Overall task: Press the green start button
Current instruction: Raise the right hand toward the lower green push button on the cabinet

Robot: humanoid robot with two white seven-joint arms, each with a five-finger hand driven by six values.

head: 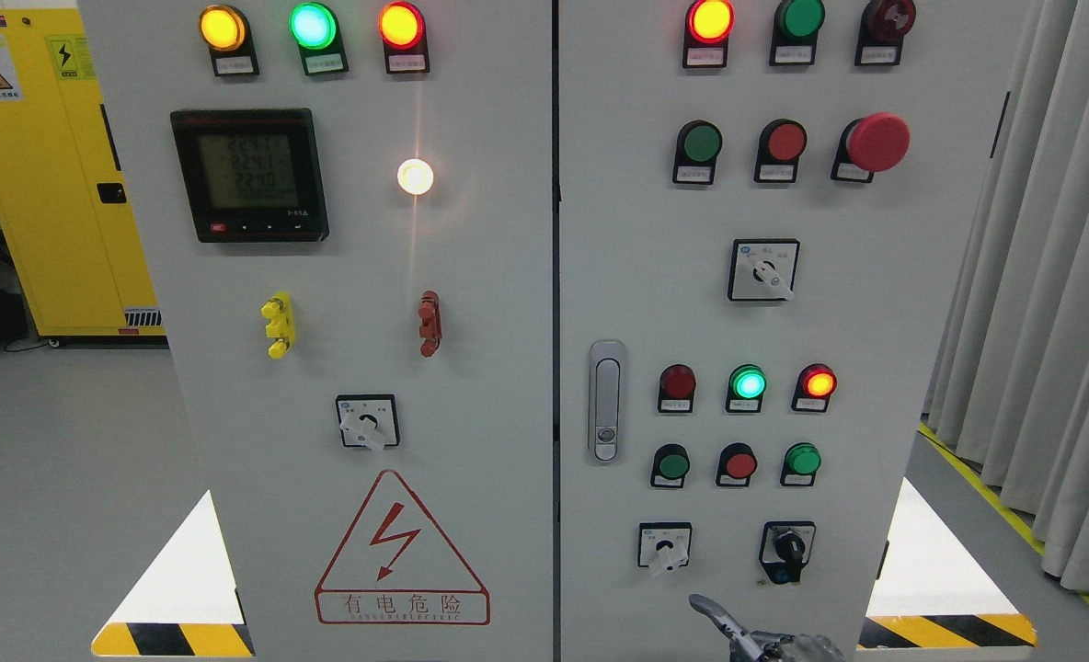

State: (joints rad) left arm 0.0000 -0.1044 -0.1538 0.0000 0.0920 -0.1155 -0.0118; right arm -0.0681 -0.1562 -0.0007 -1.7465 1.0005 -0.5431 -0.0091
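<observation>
We hold our right metal hand (761, 639), one finger extended and grasping nothing, low beneath the round green pushbutton (671, 465), ready to press.

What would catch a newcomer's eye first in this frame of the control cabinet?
Probably the row of lit lamps along the top of the left door, amber, green and red, with a glaring white light below them beside the digital meter. Next, the big red mushroom button at the right door's upper right, and the red lightning warning triangle low on the left door. A robot hand just pokes in at the bottom edge.
</observation>
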